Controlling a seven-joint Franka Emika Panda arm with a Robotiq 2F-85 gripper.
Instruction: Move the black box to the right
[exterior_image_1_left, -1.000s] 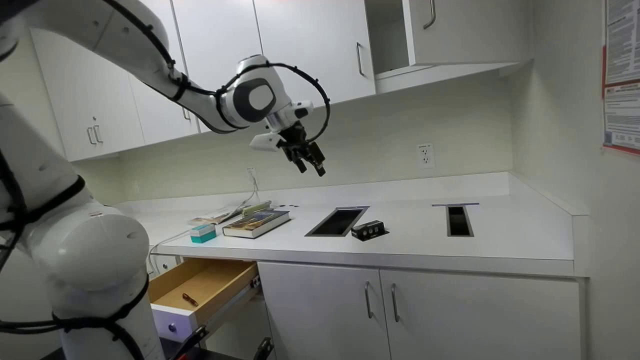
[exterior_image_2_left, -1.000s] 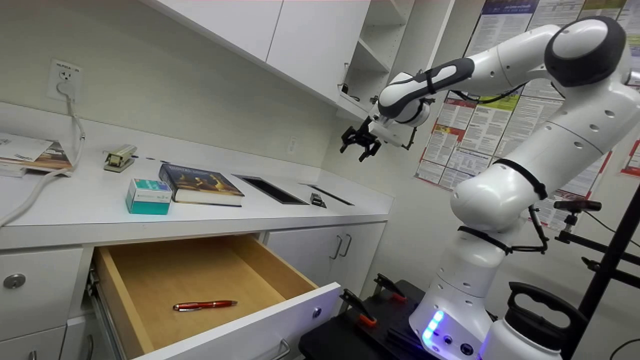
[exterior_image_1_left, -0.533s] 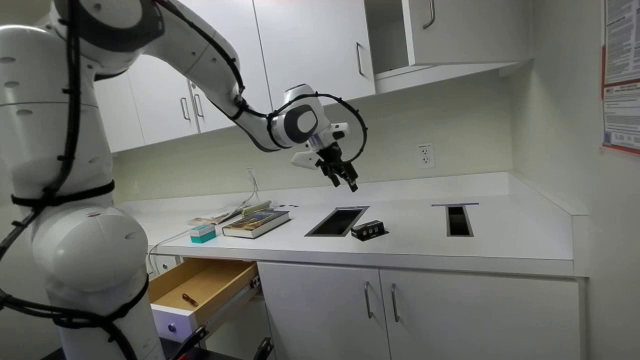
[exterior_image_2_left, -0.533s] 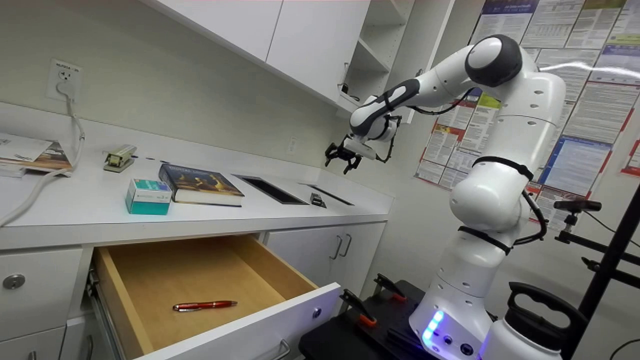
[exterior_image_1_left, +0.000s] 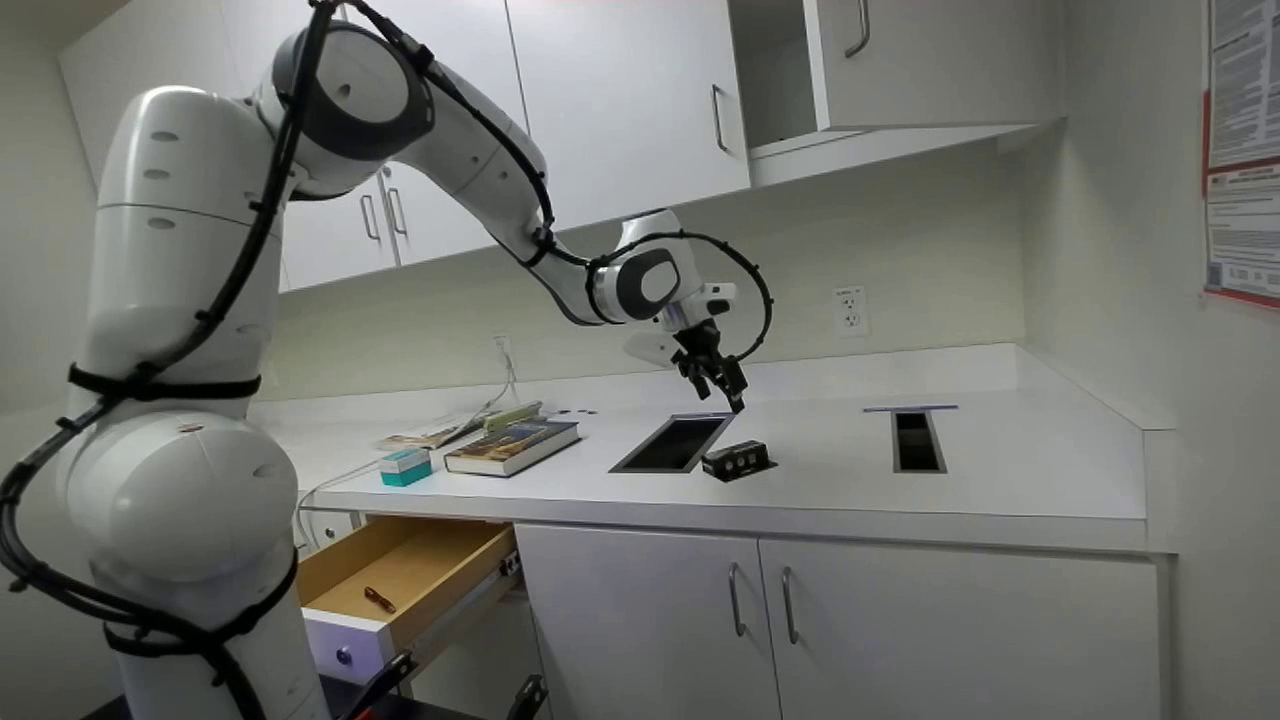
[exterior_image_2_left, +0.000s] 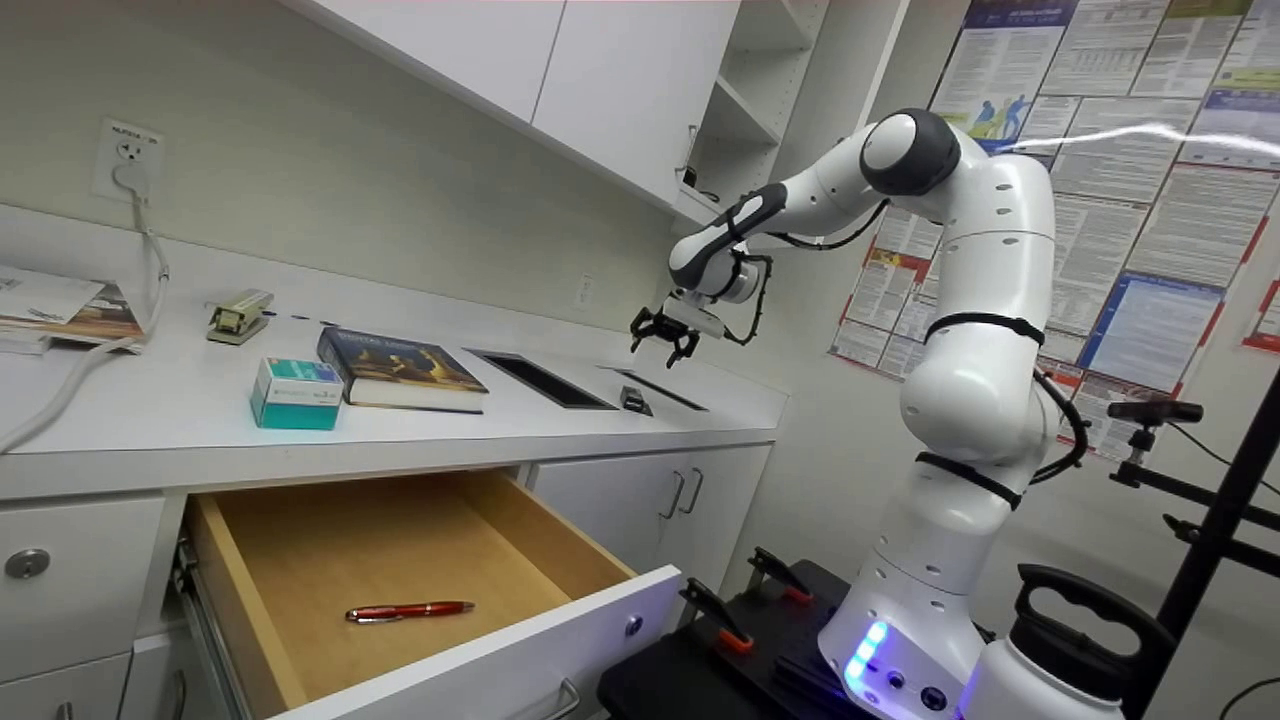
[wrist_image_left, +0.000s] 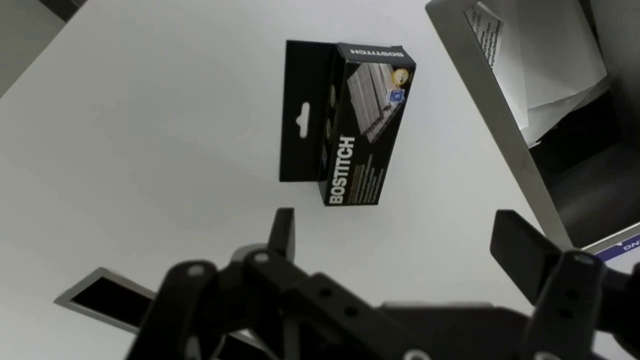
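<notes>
The black box (exterior_image_1_left: 736, 461) lies on the white counter beside the larger black cutout, on the side toward the small cutout. It also shows in an exterior view (exterior_image_2_left: 634, 400) as a small dark shape. In the wrist view the box (wrist_image_left: 372, 125) has white BOSTITCH lettering and a flat black hanging tab along one side. My gripper (wrist_image_left: 395, 220) is open and empty, with its fingers wide apart. In both exterior views the gripper (exterior_image_1_left: 721, 398) (exterior_image_2_left: 655, 352) hangs above the counter near the box, apart from it. Nothing hides the box in the wrist view.
A large framed cutout (exterior_image_1_left: 682, 443) lies right beside the box; a smaller cutout (exterior_image_1_left: 918, 442) lies farther right. A book (exterior_image_1_left: 515, 446), a teal-and-white box (exterior_image_1_left: 405, 467) and a stapler (exterior_image_2_left: 238, 316) stand on the counter. An open drawer (exterior_image_2_left: 400, 540) holds a red pen (exterior_image_2_left: 410, 611).
My arm has swung over the counter and lowered, bringing the open gripper down and closer to the black box. The box and other objects have not moved.
</notes>
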